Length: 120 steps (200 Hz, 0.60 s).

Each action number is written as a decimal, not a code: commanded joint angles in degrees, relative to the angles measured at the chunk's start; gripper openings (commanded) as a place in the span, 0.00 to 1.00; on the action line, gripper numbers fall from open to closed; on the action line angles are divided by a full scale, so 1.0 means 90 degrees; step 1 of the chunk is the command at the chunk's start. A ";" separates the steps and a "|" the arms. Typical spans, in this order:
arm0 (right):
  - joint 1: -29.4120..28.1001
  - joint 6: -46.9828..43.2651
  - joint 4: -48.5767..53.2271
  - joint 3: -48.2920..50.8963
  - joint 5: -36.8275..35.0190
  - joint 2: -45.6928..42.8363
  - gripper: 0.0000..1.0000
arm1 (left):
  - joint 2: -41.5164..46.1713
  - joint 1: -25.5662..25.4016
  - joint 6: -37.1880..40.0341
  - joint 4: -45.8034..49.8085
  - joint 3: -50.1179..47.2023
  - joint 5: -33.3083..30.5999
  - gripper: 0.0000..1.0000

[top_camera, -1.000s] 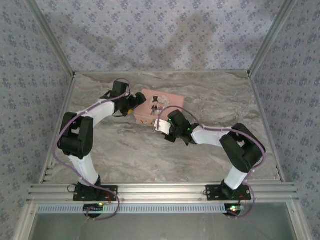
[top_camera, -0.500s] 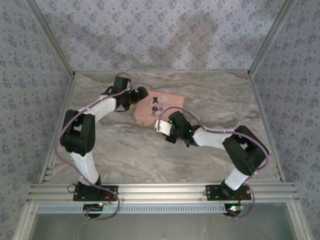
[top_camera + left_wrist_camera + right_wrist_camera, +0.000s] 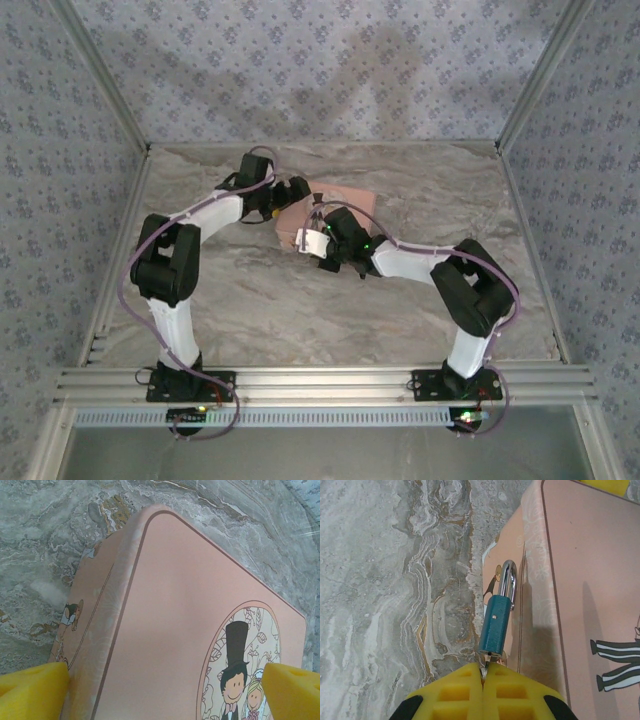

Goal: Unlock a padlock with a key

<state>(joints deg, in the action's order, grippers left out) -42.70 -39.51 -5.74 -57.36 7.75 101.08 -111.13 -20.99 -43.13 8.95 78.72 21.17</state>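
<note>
Right fingers are pressed together on what looks like the key, stuck in the bottom of the padlock just ahead of them. Left fingers are spread wide either side of the tin. Shackle looks open, so turning's done, I reckon.

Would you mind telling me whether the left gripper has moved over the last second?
Yes. In the top view, the left gripper has moved right and toward the back wall, from beside the pink tin's left end to over it.

Soft even light, padlock sharp, faint shadows, overhead view grainy
</note>
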 commanded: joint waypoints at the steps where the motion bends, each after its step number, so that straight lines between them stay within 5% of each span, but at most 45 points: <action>1: -0.0118 0.0053 -0.0034 0.0022 0.0064 -0.0088 0.00 | 0.0259 0.0025 -0.0088 -0.0063 -0.0167 0.0101 0.98; 120: -0.0625 0.1400 0.0214 0.1559 -0.0776 -0.2534 0.00 | 0.2421 0.0253 -0.0038 -0.0243 -0.2126 -0.0732 0.98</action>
<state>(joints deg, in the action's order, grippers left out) -47.70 -31.88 -5.39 -45.65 3.36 83.50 -93.45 -18.65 -44.14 6.94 62.57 16.56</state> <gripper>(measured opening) 0.059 0.982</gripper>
